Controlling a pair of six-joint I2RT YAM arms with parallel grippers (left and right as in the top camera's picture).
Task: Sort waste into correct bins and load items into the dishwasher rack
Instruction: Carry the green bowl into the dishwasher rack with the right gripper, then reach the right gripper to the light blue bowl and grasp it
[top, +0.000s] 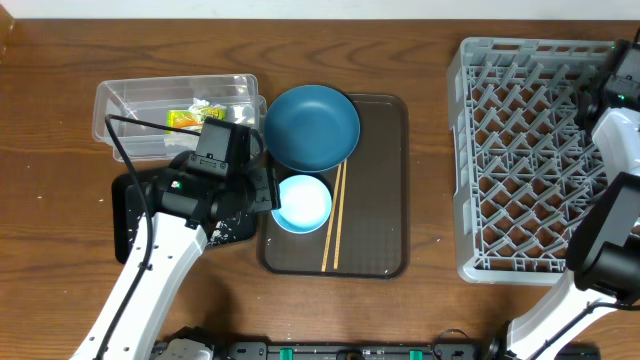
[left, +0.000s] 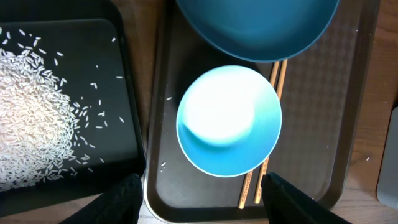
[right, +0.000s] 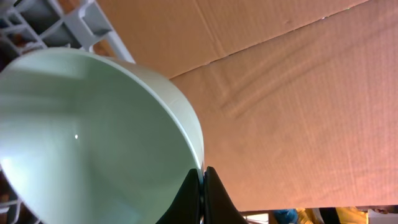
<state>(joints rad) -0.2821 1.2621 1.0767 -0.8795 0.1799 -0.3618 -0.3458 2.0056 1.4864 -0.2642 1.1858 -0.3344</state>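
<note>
- The left gripper (left: 200, 184) hangs over the left edge of the brown serving tray (top: 385, 250). Its jaws are spread wide and hold nothing.
- The light blue bowl (left: 229, 121) sits upright between those two fingers in the left wrist view. It is well below the fingers, and neither one touches it.
- The dark blue bowl (top: 312, 127) stands at the tray's far end, with its rim touching or just beside the light blue bowl.
- The two chopsticks (top: 333, 215) lie side by side along the tray, just right of the light blue bowl. That bowl's edge partly covers them.
- The black tray (left: 118, 155) lies left of the serving tray and carries a spread heap of white rice grains (left: 31, 124).
- The clear tub (top: 110, 100) stands at the far left, with the yellow-green snack wrapper (top: 185, 120) inside it.
- The right gripper (right: 200, 180) is clamped on the rim of the mint-green bowl (right: 87, 143), with its fingers pressed together on the thin edge.
- The mint-green bowl is tilted, and grey bars of the dishwasher rack (top: 520, 160) show just behind it. Whether it rests on the rack cannot be told.
- The rack stands at the right of the table, well apart from the serving tray.
</note>
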